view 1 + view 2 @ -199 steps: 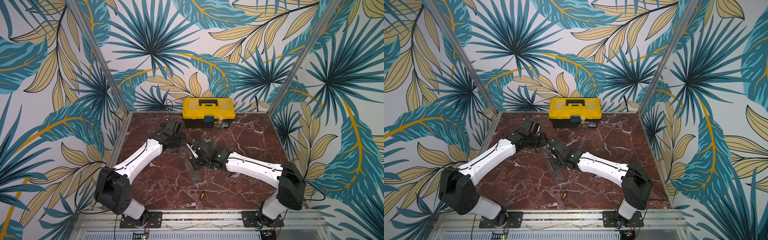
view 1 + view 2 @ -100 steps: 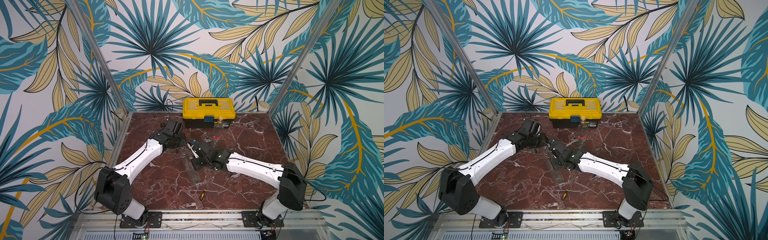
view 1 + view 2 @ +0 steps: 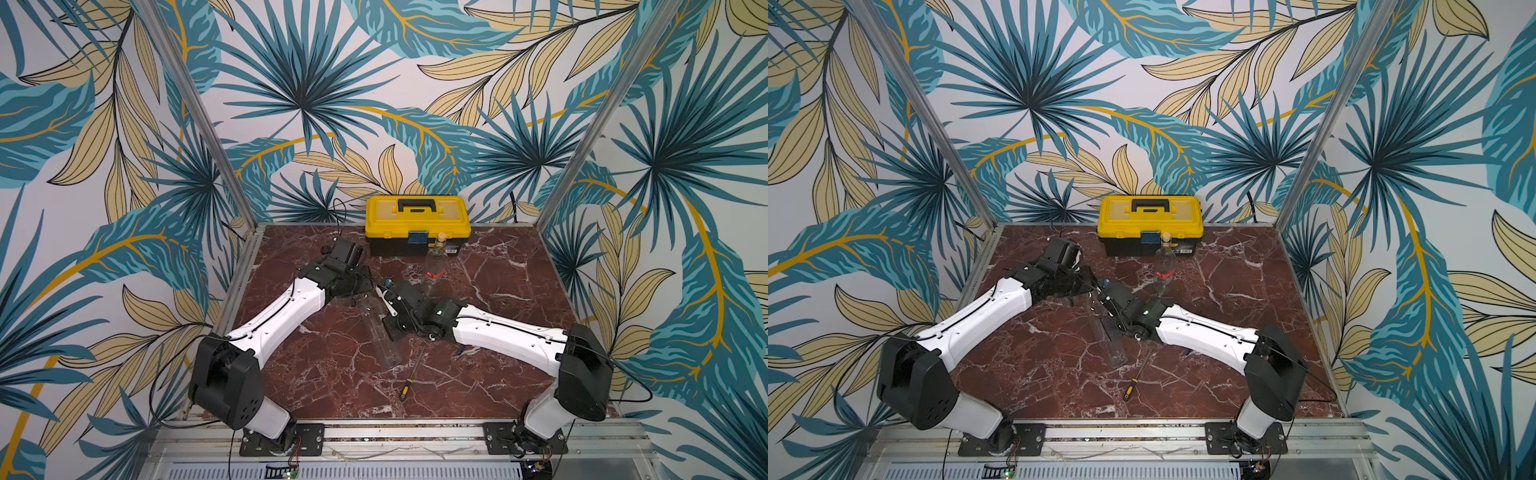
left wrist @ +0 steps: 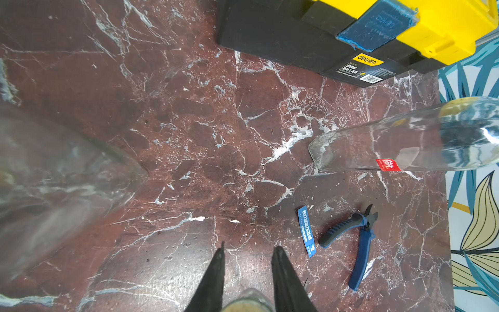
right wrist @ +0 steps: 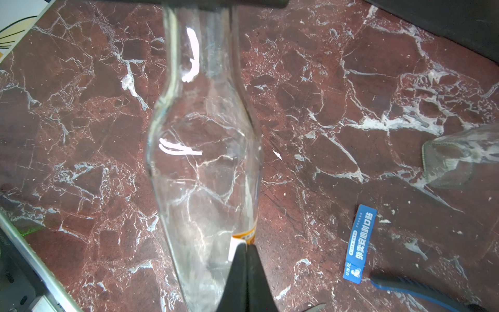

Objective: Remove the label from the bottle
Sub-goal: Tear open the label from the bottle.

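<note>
Peeling wants a slow, steady pull: right gripper (image 5: pixel 246 245) pinched shut on label (image 5: pixel 237 243) edge (left gripper (image 4: pixel 249 245) clamps bottle (image 5: pixel 202 167) neck).

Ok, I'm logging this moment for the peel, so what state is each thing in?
clear bottle: on its side, held.
left gripper: shut on its neck.
right gripper: shut on the label's edge.
label: stuck to the glass, edge pinched.
second bottle: upright, stoppered, red scrap on it.
toolbox: closed.
screwdriver: lying loose.
blue sticker: lying flat.
cutters: lying loose, untouched.
</note>
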Controlling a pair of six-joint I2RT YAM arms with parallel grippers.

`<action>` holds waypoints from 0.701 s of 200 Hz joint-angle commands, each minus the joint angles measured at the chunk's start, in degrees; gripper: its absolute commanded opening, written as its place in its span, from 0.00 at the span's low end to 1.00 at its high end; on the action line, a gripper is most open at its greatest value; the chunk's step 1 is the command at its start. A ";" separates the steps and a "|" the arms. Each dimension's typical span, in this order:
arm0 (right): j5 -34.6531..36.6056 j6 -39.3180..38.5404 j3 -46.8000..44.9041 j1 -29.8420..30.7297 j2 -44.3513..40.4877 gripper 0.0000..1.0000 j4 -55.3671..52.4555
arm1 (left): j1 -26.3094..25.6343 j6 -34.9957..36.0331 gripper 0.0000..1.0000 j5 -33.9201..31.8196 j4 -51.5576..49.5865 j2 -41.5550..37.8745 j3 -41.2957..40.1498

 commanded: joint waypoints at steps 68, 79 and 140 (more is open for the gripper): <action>5.12 -0.47 -0.68 -0.34 -1.56 0.00 -0.81 | -0.22 5.13 0.00 -1.25 -5.10 -2.36 0.18; 5.21 -0.54 -0.73 -0.39 -1.65 0.00 -0.78 | -0.24 5.24 0.00 -0.96 -5.10 -2.34 0.10; 5.38 -0.60 -0.45 -0.36 -1.56 0.00 -0.65 | -0.20 5.76 0.00 -1.05 -5.01 -2.36 -0.45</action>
